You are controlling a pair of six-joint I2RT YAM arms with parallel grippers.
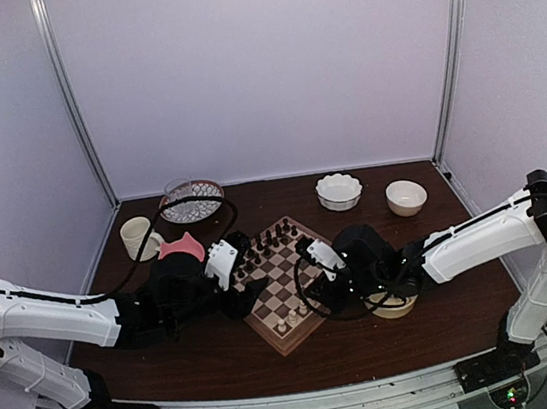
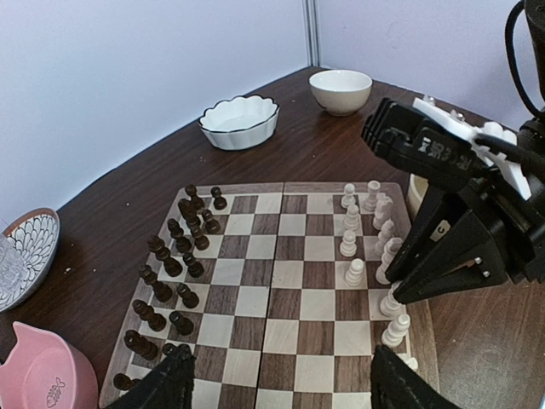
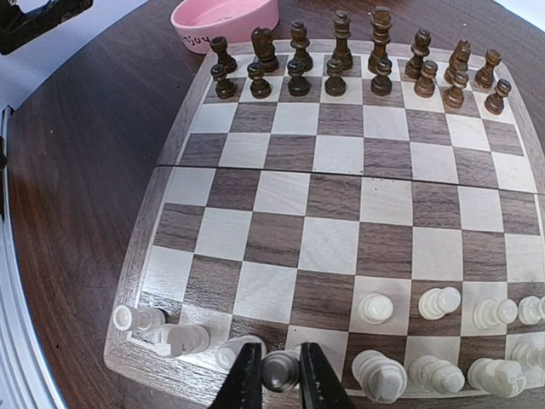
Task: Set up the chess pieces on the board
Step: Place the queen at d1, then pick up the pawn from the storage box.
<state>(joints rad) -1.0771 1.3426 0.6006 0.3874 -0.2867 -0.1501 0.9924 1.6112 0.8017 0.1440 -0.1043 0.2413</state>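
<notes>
**A:** What does the right arm have?

**B:** The right fingers (image 3: 317,382) are almost closed around a cream-white piece (image 3: 281,368). It sits in the back row, at the near rim of the board (image 3: 341,200) as the right wrist camera sees it. They pinch it at the head. Its base is hidden, so I cannot tell whether it rests on its square or hangs just above.

**A:** And the other arm?

**B:** The left fingers (image 2: 174,383) are spread wide over the board's edge on the left arm's side, with nothing between them.

**A:** How do the rest lie?

**B:** The cream-white chess pieces (image 2: 349,245) stand along the two rows on the right arm's side, though several squares of the pawn row look bare. The dark pieces (image 3: 298,77) stand in two full rows across the board, close to a pink bowl (image 3: 226,15) on the table (image 3: 77,170).

**A:** How will that piece handle?

**B:** I'd judge it light, hard and smooth, and tall for its small foot, so it is likely to tip or slide in a loose pinch. A hold high on the neck, just under the head, should let it hang plumb. Its neighbours stand just beside it on both sides, with the fingers in those gaps. I'd open only a little and lift straight up.
</notes>
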